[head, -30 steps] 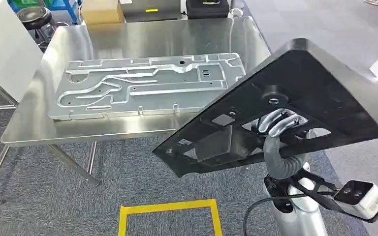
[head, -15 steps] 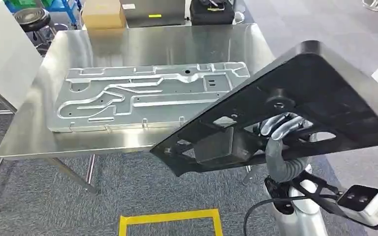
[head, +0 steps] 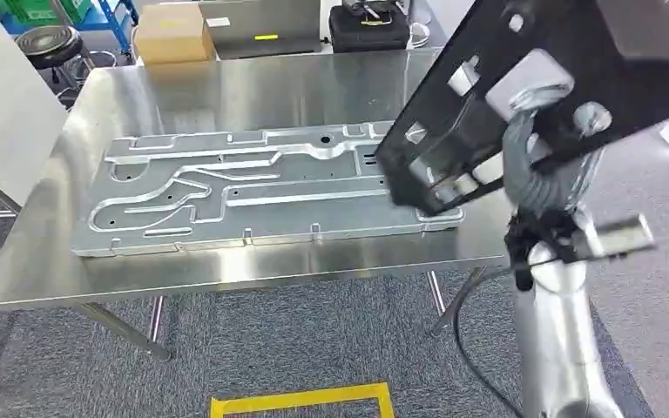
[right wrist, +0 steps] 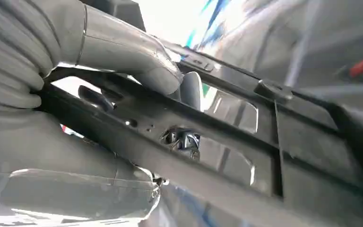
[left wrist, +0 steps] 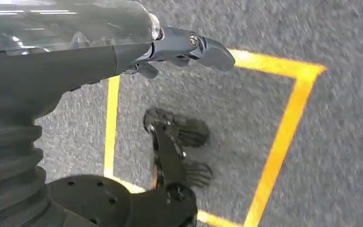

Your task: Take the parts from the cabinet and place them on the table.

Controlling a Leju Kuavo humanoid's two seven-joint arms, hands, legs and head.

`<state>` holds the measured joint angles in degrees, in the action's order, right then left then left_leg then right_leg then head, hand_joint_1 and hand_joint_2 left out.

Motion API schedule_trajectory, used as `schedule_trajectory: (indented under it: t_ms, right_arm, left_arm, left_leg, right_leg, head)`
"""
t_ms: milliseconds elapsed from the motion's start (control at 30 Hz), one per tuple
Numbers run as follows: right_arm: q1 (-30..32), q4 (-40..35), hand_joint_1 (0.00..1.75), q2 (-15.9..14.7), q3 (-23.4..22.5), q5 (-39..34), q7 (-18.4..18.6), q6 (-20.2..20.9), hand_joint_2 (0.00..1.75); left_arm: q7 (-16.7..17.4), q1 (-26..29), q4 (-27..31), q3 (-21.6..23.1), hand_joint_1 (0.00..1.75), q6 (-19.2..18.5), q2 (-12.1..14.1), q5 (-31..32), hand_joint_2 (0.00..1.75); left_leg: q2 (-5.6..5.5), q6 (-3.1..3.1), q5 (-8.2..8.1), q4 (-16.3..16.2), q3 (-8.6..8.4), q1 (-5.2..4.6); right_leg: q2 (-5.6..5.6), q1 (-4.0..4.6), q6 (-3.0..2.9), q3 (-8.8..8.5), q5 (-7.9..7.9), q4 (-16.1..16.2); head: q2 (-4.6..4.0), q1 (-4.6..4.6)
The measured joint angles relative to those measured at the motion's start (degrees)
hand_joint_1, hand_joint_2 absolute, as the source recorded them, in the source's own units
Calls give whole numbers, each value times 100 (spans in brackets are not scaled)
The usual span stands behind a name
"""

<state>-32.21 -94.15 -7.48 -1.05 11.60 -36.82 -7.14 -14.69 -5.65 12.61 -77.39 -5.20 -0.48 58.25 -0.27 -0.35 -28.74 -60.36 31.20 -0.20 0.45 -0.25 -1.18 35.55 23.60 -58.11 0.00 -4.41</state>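
Since the earlier head picture, the right hand (head: pixel 536 152) has risen and swung the black part (head: pixel 523 96) up, so that the part now stands steeply tilted above the hand and over the near right corner of the steel table (head: pixel 253 270), where before it lay flatter and lower, short of the table edge; the whole scene has also shifted, so the camera has moved. Left of the hand, the silver machined plate (head: pixel 244 187) lies flat on the table. Beyond it sit a cardboard box (head: pixel 172 33) and a black case (head: pixel 368 26).

From the left wrist, the left hand (left wrist: pixel 179 47) hangs over grey carpet with a yellow tape square (left wrist: pixel 283 137), fingers loosely apart, holding nothing.

From the right wrist, the thick grey thumb (right wrist: pixel 127 56) presses on a bar of the black part (right wrist: pixel 246 142), which the hand grips
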Motion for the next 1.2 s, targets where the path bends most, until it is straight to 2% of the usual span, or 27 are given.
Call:
schedule_trajectory:
  t_ms: [33,100,133,167,200,267,300,333,367,400,433,500,533,600,633,667,700,733,800,833,933,1000,1033,1067,1133,1167,1200]
  right_arm:
    - [-367,317,175,-79,-13,435,155,-311,175]
    - [-1031,1015,175,-220,4,1216,434,-776,175]
    - [-1281,1323,175,-284,49,1530,544,-920,175]
    - [-1457,1578,175,-345,103,1770,625,-989,175]
    - [-1612,1825,175,-373,177,2002,696,-1050,175]
    - [-1885,2260,175,-378,393,2739,1023,-1203,175]
    - [-2050,2510,175,-378,541,3136,1189,-1256,175]
    - [-2220,2783,175,-378,703,3537,1329,-1275,175]
    - [-2404,3130,175,-354,915,3954,1502,-1278,175]
    - [-2536,3474,175,-313,1140,4380,1723,-1271,175]
    - [-2661,3797,175,-251,1348,4772,1884,-1214,175]
    - [-2897,4490,175,-126,1802,5644,2322,-1096,175]
    - [-3009,4846,175,-30,2045,6015,2490,-971,175]
    - [-3140,5549,175,196,2508,6572,2672,-701,175]
    - [-3140,5812,175,289,2696,6742,2699,-567,175]
    - [-3128,6074,175,380,2891,6909,2714,-437,175]
    - [-3115,6273,175,460,3052,7013,2736,-359,175]
    - [-3105,6465,175,549,3212,7083,2771,-296,175]
    - [-3103,6764,175,731,3441,7194,2865,-231,175]
    - [-3097,6909,175,803,3528,7231,2931,-196,175]
    - [-2948,7196,175,944,3740,7303,3046,-183,175]
    - [-2856,7293,175,966,3814,7336,3176,-196,175]
    - [-2844,7348,175,958,3845,7343,3219,-211,175]
    - [-2835,7415,175,949,3867,7358,3250,-220,175]
    - [-2725,7516,175,929,3906,7358,3291,-318,175]
    - [-2654,7538,175,918,3911,7358,3293,-388,175]
    - [-2608,7564,175,907,3910,7358,3302,-480,175]
  left_arm:
    - [-11,-1,0,13,0,-6,2,28,175]
    - [-17,-1,0,30,0,-20,9,70,175]
    - [-17,5,0,37,0,-22,9,96,175]
    - [-17,15,0,44,0,-26,7,98,175]
    - [-17,22,0,59,0,-26,7,98,175]
    - [-30,21,0,77,0,-33,9,107,175]
    - [-39,15,0,87,0,-39,9,114,175]
    - [-52,1,0,94,0,-44,13,120,175]
    - [-81,-11,0,107,0,-63,13,122,175]
    - [-102,-11,0,124,0,-74,13,131,175]
    - [-122,-6,0,133,0,-96,13,133,175]
    - [-164,-33,0,151,0,-120,9,133,175]
    - [-184,-57,0,160,0,-140,7,118,175]
    - [-197,-79,0,160,0,-170,7,77,175]
    - [-208,-78,0,157,0,-188,7,50,175]
    - [-219,-73,0,155,0,-203,7,26,175]
    - [-225,-65,0,153,0,-210,7,-7,175]
    - [-234,-57,0,149,0,-218,2,-26,175]
    - [-256,-50,0,142,0,-229,-2,-59,175]
    - [-275,-46,0,140,0,-249,-2,-61,175]
    - [-312,-35,0,140,0,-288,-2,-7,175]
    - [-361,-21,0,162,0,-326,0,103,175]
    - [-385,-11,0,173,0,-341,-7,144,175]
    - [-404,-11,-2,181,0,-358,-7,182,175]
    - [-431,-1,-2,212,0,-356,-2,232,175]
    - [-435,13,-2,223,0,-347,-2,243,175]
    - [-446,25,-2,251,0,-315,-2,282,175]
  left_leg:
    - [2,-43,-166,-307,163,6]
    - [3,-100,-535,-1188,651,42]
    - [4,-127,-601,-1498,852,51]
    - [4,-141,-548,-1552,934,60]
    - [5,-115,-389,-1361,904,66]
    - [6,-97,214,-482,591,66]
    - [10,-44,501,-13,436,63]
    - [20,-4,388,70,438,39]
    - [21,29,357,193,414,14]
    - [15,66,466,195,423,-2]
    - [11,84,450,187,415,-4]
    - [31,140,519,297,351,72]
    - [17,158,523,306,343,76]
    - [14,175,518,303,337,77]
    - [7,177,511,301,336,79]
    - [-7,177,502,291,335,82]
    - [-25,168,487,280,331,82]
    - [-39,153,466,261,326,83]
    - [-51,104,399,207,312,82]
    - [-53,71,375,197,327,60]
    - [-51,-12,361,208,325,63]
    - [-42,-75,297,198,326,70]
    - [-15,-104,190,36,370,68]
    - [-13,-118,-2,-314,526,76]
    - [-11,-150,-382,-1272,998,89]
    - [-11,-157,-441,-1589,1171,90]
    - [-11,-158,-341,-1583,1200,91]
  right_leg:
    - [-8,-6,-22,8,5,-3]
    - [-6,-2,-37,13,16,-8]
    - [-7,1,-38,12,27,-14]
    - [-7,2,-34,7,39,-17]
    - [-7,6,-28,-9,54,-24]
    - [-8,5,-14,-47,101,-50]
    - [-6,5,2,-63,123,-56]
    - [-4,11,25,-66,116,-54]
    - [7,10,60,-20,99,-55]
    - [19,9,90,-23,106,-51]
    - [18,7,119,-38,108,-19]
    - [-2,17,167,-39,163,-62]
    - [-17,24,193,63,313,-287]
    - [-16,-10,232,493,711,-1165]
    - [-18,-20,247,721,834,-1581]
    - [-19,-38,258,872,831,-1806]
    - [-20,-55,261,883,699,-1732]
    - [-24,-62,254,754,438,-1374]
    - [-33,-57,208,305,-124,-333]
    - [-36,-30,177,204,-29,-185]
    - [-21,14,109,207,-13,-103]
    - [-38,-42,34,134,-40,-16]
    - [-38,-39,13,94,-33,12]
    - [-44,-40,-13,76,-27,13]
    - [-42,-24,-39,51,-8,11]
    - [-37,-21,-43,46,-3,7]
    - [-25,-21,-40,38,1,3]
  head:
    - [0,-2]
    - [0,-2]
    - [0,-2]
    - [0,-2]
    - [0,-2]
    - [0,-2]
    - [0,-2]
    - [0,-2]
    - [0,-2]
    - [0,0]
    - [0,-2]
    - [0,-2]
    - [0,0]
    - [0,0]
    - [0,-2]
    - [0,-2]
    - [0,-2]
    - [0,-2]
    - [0,-2]
    - [0,-2]
    - [0,-2]
    - [0,-2]
    - [0,-2]
    - [0,-2]
    - [0,-2]
    - [0,-2]
    - [0,-2]
